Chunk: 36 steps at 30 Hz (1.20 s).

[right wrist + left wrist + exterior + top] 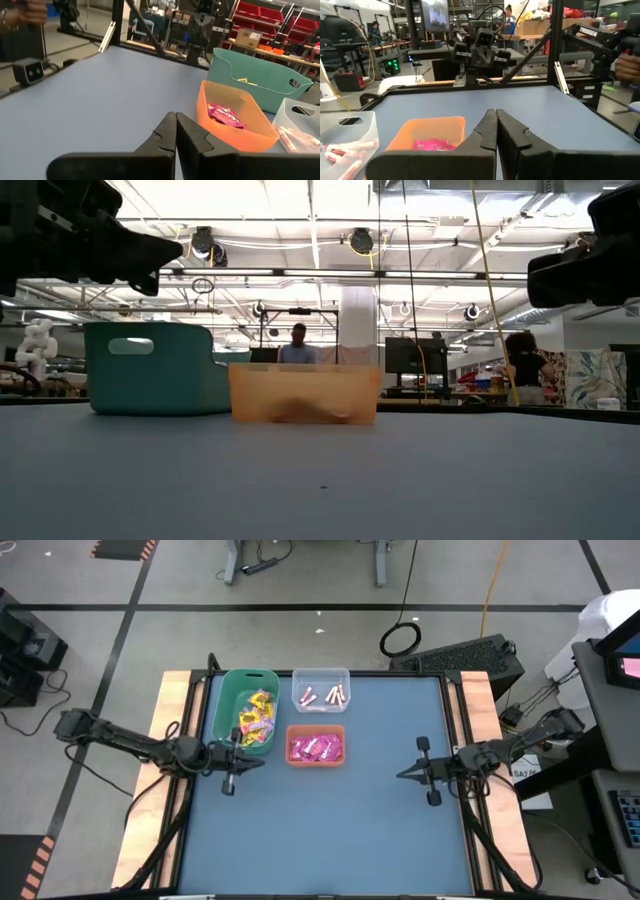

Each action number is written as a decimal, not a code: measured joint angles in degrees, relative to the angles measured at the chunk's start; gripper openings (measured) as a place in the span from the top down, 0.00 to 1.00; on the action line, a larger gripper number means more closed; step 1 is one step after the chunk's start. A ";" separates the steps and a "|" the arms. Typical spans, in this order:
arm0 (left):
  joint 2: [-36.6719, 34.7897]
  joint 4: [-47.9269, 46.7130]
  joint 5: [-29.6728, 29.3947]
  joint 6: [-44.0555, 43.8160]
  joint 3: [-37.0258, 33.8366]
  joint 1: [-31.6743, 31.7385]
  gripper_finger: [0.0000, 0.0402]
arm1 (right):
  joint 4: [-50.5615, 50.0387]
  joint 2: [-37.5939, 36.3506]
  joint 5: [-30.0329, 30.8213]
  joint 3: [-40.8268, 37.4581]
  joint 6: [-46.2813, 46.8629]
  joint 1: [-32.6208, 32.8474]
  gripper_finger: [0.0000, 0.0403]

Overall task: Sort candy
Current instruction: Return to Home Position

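Yellow packets [256, 714] lie in the teal bin [226, 706]. Magenta-pink packets [316, 748] fill the orange bin [316, 728], seen also in the left wrist view [431, 145] and the right wrist view [224, 115]. Pale pink-white sticks [327, 695] rest in the clear bin [321, 674]. My left gripper [262, 759] is shut and empty, above the table just near the teal bin. My right gripper [399, 775] is shut and empty, over the table's right part, well apart from the bins.
The three bins stand together at the table's far side, from the left [300, 710] to the middle. Bare blue tabletop [330, 830] spreads over the near and right parts. Wooden side rails [165, 720] and a black frame border the table. People stand in the room beyond [298, 342].
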 joint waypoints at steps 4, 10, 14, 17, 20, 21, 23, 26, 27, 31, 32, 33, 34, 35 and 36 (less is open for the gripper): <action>-2.94 -3.33 -0.02 0.01 -0.02 0.14 1.00 | -1.60 -3.21 0.12 0.01 1.26 -0.02 1.00; -6.21 -7.27 -0.02 -0.07 -0.02 0.14 1.00 | -5.43 -10.13 0.09 0.02 0.29 -0.02 1.00; -6.83 -7.29 -0.08 -0.07 -0.02 0.14 1.00 | -6.89 -15.15 -0.16 0.04 -3.10 -0.08 1.00; -6.83 -7.02 -0.21 -0.05 -0.04 0.14 1.00 | -7.39 -18.23 -1.60 0.04 -4.36 -0.83 1.00; -6.82 -6.79 -0.31 -0.06 -0.04 0.14 1.00 | -7.82 -18.24 -4.87 0.09 -5.06 -2.68 1.00; -6.83 -6.55 -0.34 -0.07 -0.04 0.14 1.00 | -7.70 -18.18 -5.13 0.09 -5.13 -3.60 1.00; -6.81 -6.11 -0.35 -0.05 -0.07 0.14 0.98 | -7.53 -18.18 -5.67 0.09 -5.14 -5.59 1.00; -6.83 -5.31 -0.48 -0.05 -0.07 0.14 0.98 | -6.85 -18.18 -10.21 0.09 -5.15 -9.17 1.00; -6.83 -5.33 -0.52 -0.05 -0.07 0.14 0.98 | -6.86 -18.18 -11.46 0.09 -5.14 -10.46 1.00; -6.81 -5.40 -0.52 -0.07 -0.07 0.14 0.97 | -7.89 -18.18 -12.56 0.09 -4.84 -15.37 1.00; -6.81 -5.42 -0.52 -0.07 -0.07 0.14 0.97 | -8.46 -18.16 -12.74 0.09 -4.77 -16.52 1.00; -6.81 -5.43 -0.52 -0.09 -0.07 0.14 0.97 | -8.75 -18.16 -13.23 0.07 -4.47 -17.62 1.00; -6.81 -5.43 -0.52 -0.10 -0.07 0.14 0.97 | -8.67 -18.14 -14.14 0.07 -3.96 -18.61 1.00; -6.81 -5.43 -0.52 -0.12 -0.09 0.14 0.97 | -8.63 -18.18 -15.02 0.07 -3.40 -19.49 1.00; -6.81 -5.46 -0.52 -0.12 -0.09 0.14 0.97 | -8.73 -18.16 -15.70 0.07 -2.90 -20.21 1.00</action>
